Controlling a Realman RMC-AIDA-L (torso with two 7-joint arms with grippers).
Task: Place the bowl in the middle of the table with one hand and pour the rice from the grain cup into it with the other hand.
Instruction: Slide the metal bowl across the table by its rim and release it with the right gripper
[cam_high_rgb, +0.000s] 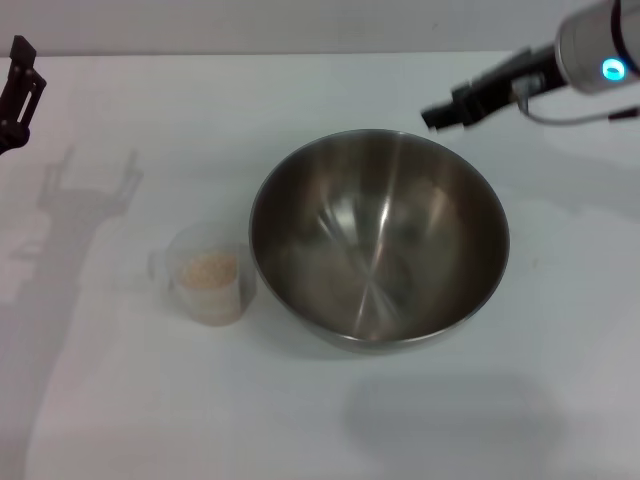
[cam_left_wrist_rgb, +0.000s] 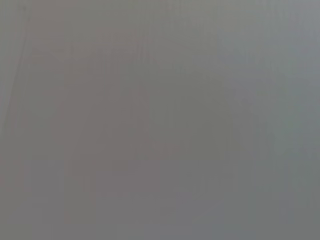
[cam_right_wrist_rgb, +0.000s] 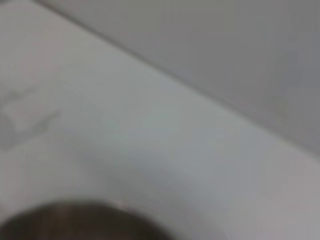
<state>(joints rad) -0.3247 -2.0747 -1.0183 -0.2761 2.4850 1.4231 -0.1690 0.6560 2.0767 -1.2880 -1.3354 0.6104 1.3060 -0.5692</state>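
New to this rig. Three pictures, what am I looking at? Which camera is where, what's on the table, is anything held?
It is a two-armed robot. The wide picture comes from its head camera, looking down at the white table. There stand a steel bowl, empty inside, and beside it on the robot's left a small clear grain cup with rice in it. The left hand is at the far left edge; the right hand hovers behind the bowl. Neither holds anything. The other two pictures come from wrist cameras: the left shows only grey, the right shows tabletop and a bit of bowl rim.

Grey steel bowl (cam_high_rgb: 380, 240); beige rice (cam_high_rgb: 208, 270); white table (cam_high_rgb: 120, 400).
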